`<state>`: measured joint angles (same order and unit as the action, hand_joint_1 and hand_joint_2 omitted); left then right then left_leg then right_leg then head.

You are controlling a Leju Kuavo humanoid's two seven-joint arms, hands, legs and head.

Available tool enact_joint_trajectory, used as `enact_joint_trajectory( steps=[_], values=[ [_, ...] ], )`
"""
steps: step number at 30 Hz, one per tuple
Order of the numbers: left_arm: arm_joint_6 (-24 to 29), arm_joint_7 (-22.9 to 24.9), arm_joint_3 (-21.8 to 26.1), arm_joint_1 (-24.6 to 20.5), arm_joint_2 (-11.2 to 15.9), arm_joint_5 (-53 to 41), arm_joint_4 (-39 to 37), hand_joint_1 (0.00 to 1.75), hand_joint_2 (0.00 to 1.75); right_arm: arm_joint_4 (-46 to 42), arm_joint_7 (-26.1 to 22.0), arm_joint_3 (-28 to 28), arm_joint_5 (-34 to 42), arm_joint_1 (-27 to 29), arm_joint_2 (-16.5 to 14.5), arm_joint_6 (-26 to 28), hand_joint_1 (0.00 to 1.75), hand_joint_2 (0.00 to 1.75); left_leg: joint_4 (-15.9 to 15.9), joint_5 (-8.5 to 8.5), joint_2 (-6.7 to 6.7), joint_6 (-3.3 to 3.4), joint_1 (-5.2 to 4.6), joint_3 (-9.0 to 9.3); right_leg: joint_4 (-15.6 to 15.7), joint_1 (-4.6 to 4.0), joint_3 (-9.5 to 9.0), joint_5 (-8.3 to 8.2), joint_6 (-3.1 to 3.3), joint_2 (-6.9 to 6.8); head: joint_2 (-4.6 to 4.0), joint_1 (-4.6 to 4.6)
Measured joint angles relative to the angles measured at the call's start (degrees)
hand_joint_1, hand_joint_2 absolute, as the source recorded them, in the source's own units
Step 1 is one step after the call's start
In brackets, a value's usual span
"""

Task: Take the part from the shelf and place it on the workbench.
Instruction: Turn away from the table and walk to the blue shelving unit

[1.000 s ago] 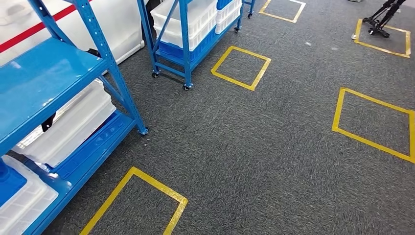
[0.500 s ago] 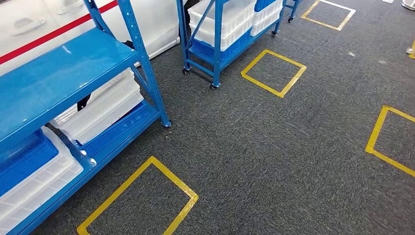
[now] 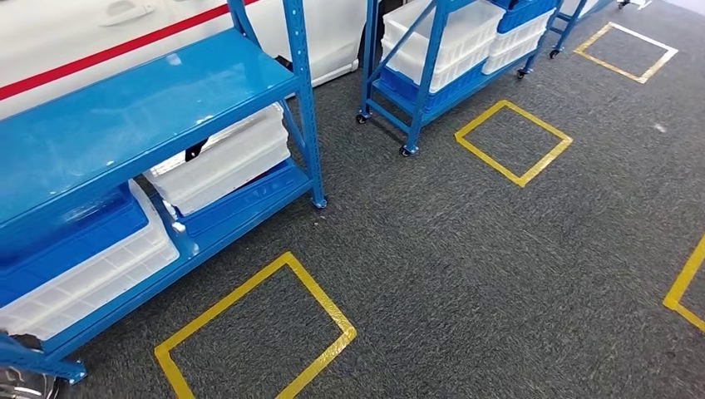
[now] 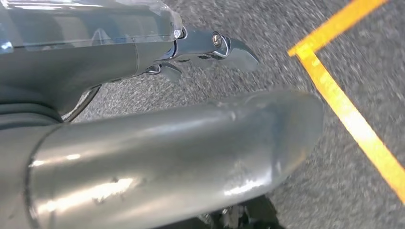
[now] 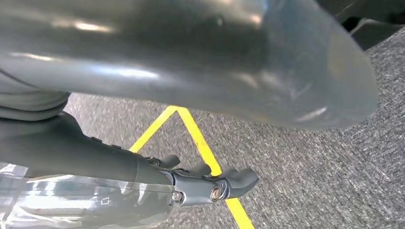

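The whole head view had swung since the earlier frames, bringing the near blue shelf (image 3: 141,108) on the left further in. Grey carpet (image 3: 499,266) with a yellow tape square (image 3: 258,332) lay before it. White crates (image 3: 224,158) sat on its lower level; no part could be made out. Left hand (image 4: 191,143) and right hand (image 5: 200,71) hung over carpet, released, grasping nothing.
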<state>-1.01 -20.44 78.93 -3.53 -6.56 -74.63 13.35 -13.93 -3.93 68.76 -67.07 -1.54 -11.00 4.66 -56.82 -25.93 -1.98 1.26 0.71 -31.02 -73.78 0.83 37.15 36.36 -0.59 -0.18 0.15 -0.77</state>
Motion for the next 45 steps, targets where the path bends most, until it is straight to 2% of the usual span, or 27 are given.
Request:
enact_joint_trajectory(
  steps=[2, 4, 6, 8, 10, 12, 14, 15, 17, 19, 20, 21, 23, 24, 26, 28, 29, 30, 31, 32, 34, 36, 38, 39, 41, 43, 45],
  values=[
    [-0.01, -0.01, -0.02, 0.04, -0.01, -0.1, 0.0, 0.0, 0.0, -0.01, -0.01, 0.01, -0.11, 0.03, 0.09, -0.04, 0.0, 0.0, -0.35, -0.03, -1.62, -0.3, 0.18, -0.06, 5.4, 0.46, -2.45, -4.04, -0.25, 0.73, 0.0, -0.01],
    [-0.03, -0.02, -0.08, -0.05, -0.02, -0.25, 0.0, 0.0, 0.0, 0.02, 0.01, 0.01, -0.21, 0.11, 0.15, -0.07, 0.0, 0.0, -0.94, -0.19, -3.03, -0.96, 0.27, -0.4, 12.32, 0.8, -5.57, -6.87, -0.33, 3.18, 0.01, -0.06],
    [-0.04, -0.04, -0.15, -0.11, -0.02, -0.35, 0.0, 0.0, 0.0, 0.06, 0.05, 0.0, -0.32, -0.02, 0.18, -0.1, 0.0, 0.0, -1.21, -0.13, -4.05, -1.85, 0.31, -0.95, 14.6, 0.63, -6.39, -7.19, 0.13, 4.37, 0.01, -0.06],
    [-0.04, -0.04, -0.17, 0.02, -0.02, -0.39, 0.0, 0.0, 0.0, 0.08, 0.14, 0.0, -0.4, -0.25, 0.21, -0.11, 0.0, 0.0, -1.02, 0.1, -4.92, -2.67, 0.49, -1.33, 14.8, 0.47, -6.33, -7.5, 1.0, 3.15, 0.01, -0.04],
    [-0.05, -0.02, -0.19, 0.1, -0.03, -0.41, -0.01, 0.0, 0.0, 0.08, 0.26, 0.0, -0.43, -0.25, 0.25, -0.12, 0.0, 0.0, -2.85, -1.22, -3.35, -3.12, 0.51, -2.27, 15.22, 0.52, -6.38, -7.81, 1.93, 1.74, 0.01, 0.2],
    [-0.05, 0.03, -0.23, -0.06, -0.08, -0.43, -0.02, 0.0, 0.0, 0.08, 0.43, 0.0, -0.53, -0.09, 0.28, -0.2, 0.0, 0.0, -9.38, -5.04, -0.12, -3.29, 0.41, -5.16, 15.4, 0.23, -6.25, -7.92, 2.57, 0.1, 0.0, 0.59],
    [-0.04, 0.06, -0.26, -0.23, -0.1, -0.5, -0.01, 0.0, 0.0, 0.08, 0.54, 0.01, -0.63, 0.04, 0.34, -0.45, 0.0, 0.0, -16.51, -8.15, 1.28, -3.39, 0.4, -8.25, 15.29, -0.22, -6.06, -7.85, 2.83, -1.64, 0.0, 0.74],
    [-0.04, 0.06, -0.28, -0.25, -0.09, -0.54, -0.01, 0.0, 0.0, 0.08, 0.52, 0.01, -0.67, 0.01, 0.4, -0.65, 0.0, 0.0, -17.8, -8.29, 1.48, -3.34, 0.4, -8.64, 15.23, -0.4, -6.03, -7.79, 2.91, -2.46, 0.0, 0.74],
    [-0.02, 0.01, -0.32, -0.25, 0.01, -0.71, 0.0, 0.0, 0.0, 0.08, 0.32, 0.0, -0.74, -0.19, 0.52, -0.93, 0.0, 0.0, -13.39, -5.52, 2.11, -2.96, 0.31, -5.91, 15.17, -0.64, -6.18, -7.65, 2.96, -3.95, 0.0, 0.75],
    [-0.02, -0.14, -0.4, -0.46, 0.15, -0.89, 0.0, 0.0, 0.0, 0.08, -0.05, 0.0, -0.84, -0.42, 0.59, -1.05, 0.0, 0.0, -5.17, -2.52, 4.7, -2.16, -0.15, -1.51, 15.14, -0.86, -6.5, -7.44, 2.76, -5.25, 0.0, 0.7],
    [-0.03, -0.27, -0.48, -0.63, 0.22, -0.96, -0.01, 0.0, 0.0, 0.09, -0.24, 0.0, -0.95, -0.51, 0.64, -1.08, 0.0, 0.0, -2.57, -1.83, 5.66, -1.78, -0.45, -0.24, 15.14, -0.94, -6.63, -7.36, 2.51, -5.81, 0.0, 0.7],
    [-0.04, -0.44, -0.55, -0.78, 0.26, -0.99, -0.01, 0.0, 0.0, 0.09, -0.42, 0.0, -1.06, -0.64, 0.7, -1.09, 0.0, 0.0, -1.4, -1.71, 6.22, -1.47, -0.73, 0.2, 15.17, -0.97, -6.74, -7.31, 2.23, -6.34, 0.0, 0.67],
    [-0.13, -0.81, -0.68, -0.87, 0.32, -1.04, -0.01, 0.0, 0.0, 0.1, -0.73, -0.01, -1.26, -0.96, 0.82, -1.1, 0.0, 0.0, -0.94, -1.35, 5.01, -0.98, -0.77, 0.2, 15.39, -0.98, -7.02, -7.29, 1.57, -7.34, 0.0, 0.66],
    [-0.22, -1.01, -0.74, -0.87, 0.31, -1.05, -0.01, 0.0, 0.0, 0.1, -0.87, -0.01, -1.31, -1.11, 0.94, -1.08, 0.0, 0.0, -0.53, -1.01, 4.4, -0.69, -0.59, 0.35, 15.17, -0.91, -7.09, -6.98, 1.22, -6.86, 0.0, 0.58],
    [-0.35, -1.28, -0.86, -0.96, 0.28, -1.08, -0.02, 0.0, 0.0, 0.12, -1.08, -0.02, -1.37, -1.18, 1.17, -1.05, 0.0, 0.0, 0.22, -0.23, 3.16, -0.06, -0.14, 0.56, 12.0, -0.69, -5.81, -4.58, 0.61, -3.87, 0.01, 0.36],
    [-0.33, -1.38, -1.03, -1.12, 0.27, -1.08, -0.02, 0.0, 0.0, 0.16, -1.09, -0.02, -1.39, -1.07, 1.41, -1.05, 0.0, 0.0, 0.27, 0.06, 1.96, 0.22, -0.09, 0.22, 4.78, -0.28, -2.4, -0.79, 0.26, -0.77, 0.01, 0.22],
    [-0.28, -1.38, -1.12, -1.15, 0.28, -1.08, -0.02, 0.0, 0.0, 0.17, -1.03, -0.02, -1.4, -1.02, 1.5, -1.05, 0.0, 0.0, 0.21, 0.11, 1.21, 0.22, -0.09, 0.08, 1.43, -0.15, -0.72, 0.33, 0.11, -0.27, 0.01, 0.21],
    [-0.21, -1.37, -1.2, -1.14, 0.27, -1.08, -0.02, 0.0, 0.0, 0.19, -0.92, -0.02, -1.4, -0.99, 1.6, -1.05, 0.0, 0.0, 0.13, 0.14, 0.39, 0.19, -0.08, 0.02, -0.27, -0.05, 0.22, 0.33, -0.01, -0.09, 0.01, 0.22],
    [-0.14, -1.33, -1.25, -1.1, 0.26, -1.07, -0.02, 0.0, 0.0, 0.2, -0.75, -0.02, -1.4, -0.96, 1.68, -1.05, 0.0, 0.0, 0.01, 0.14, -0.47, 0.11, -0.05, 0.01, 0.2, 0.05, 0.16, -0.85, -0.1, 0.04, 0.0, 0.22],
    [-0.08, -1.27, -1.28, -1.07, 0.25, -1.06, -0.02, 0.0, 0.0, 0.21, -0.57, -0.02, -1.4, -0.93, 1.75, -1.05, 0.0, 0.0, -0.15, 0.08, -1.33, -0.01, 0.0, 0.02, 2.86, 0.19, -0.94, -2.95, -0.16, 0.31, 0.01, 0.21],
    [0.03, -1.11, -1.33, -1.09, 0.19, -1.04, -0.02, 0.0, 0.0, 0.24, -0.13, 0.01, -1.34, -0.78, 1.89, -1.04, 0.0, 0.0, -0.74, -0.2, -2.75, -0.5, 0.02, -0.12, 10.51, 0.49, -4.21, -6.81, -0.19, 2.03, 0.01, 0.18],
    [0.12, -1.03, -1.36, -1.04, 0.15, -0.98, -0.02, 0.0, 0.0, 0.3, 0.2, 0.19, -1.05, -0.85, 1.93, -0.93, 0.0, 0.0, -1.21, -0.41, -3.66, -1.26, -0.05, -0.49, 14.36, 0.52, -5.71, -7.95, 0.15, 3.36, 0.01, 0.24],
    [0.2, -1.11, -1.36, -0.79, 0.15, -0.9, -0.02, 0.0, 0.0, 0.32, 0.55, 0.44, -0.78, -1.14, 1.93, -0.9, 0.0, 0.0, -1.14, -0.38, -4.22, -2.09, 0.07, -0.74, 14.51, 0.29, -5.68, -7.92, 0.91, 3.09, 0.0, 0.3],
    [0.21, -1.2, -1.36, -0.67, 0.16, -0.83, -0.02, 0.0, 0.0, 0.33, 0.72, 0.5, -0.73, -1.23, 1.93, -0.96, 0.0, 0.0, -1.27, -0.53, -4.03, -2.43, 0.17, -0.82, 14.68, 0.27, -5.73, -8.04, 1.35, 2.75, 0.0, 0.33],
    [0.2, -1.41, -1.36, -0.67, 0.15, -0.65, -0.02, 0.0, 0.0, 0.37, 0.86, 0.62, -0.73, -1.16, 1.93, -1.03, 0.0, 0.0, -3.92, -2.39, -1.98, -2.92, 0.16, -2.04, 15.09, 0.34, -5.81, -8.27, 2.23, 1.94, 0.0, 0.67],
    [0.16, -1.66, -1.36, -0.9, 0.09, -0.54, -0.02, 0.0, 0.0, 0.38, 0.89, 0.86, -0.73, -0.89, 1.93, -1.03, 0.0, 0.0, -10.85, -6.21, 0.63, -3.22, 0.12, -5.19, 15.19, 0.1, -5.78, -8.18, 2.79, 1.05, 0.01, 1.02],
    [0.1, -1.91, -1.36, -0.97, 0.03, -0.49, -0.02, 0.0, 0.0, 0.38, 0.82, 1.03, -0.73, -0.68, 1.93, -1.04, 0.0, 0.0, -17.03, -8.3, 1.45, -3.32, 0.14, -8.03, 15.16, -0.26, -5.83, -7.97, 3.02, 0.28, 0.01, 1.02]
  ],
)
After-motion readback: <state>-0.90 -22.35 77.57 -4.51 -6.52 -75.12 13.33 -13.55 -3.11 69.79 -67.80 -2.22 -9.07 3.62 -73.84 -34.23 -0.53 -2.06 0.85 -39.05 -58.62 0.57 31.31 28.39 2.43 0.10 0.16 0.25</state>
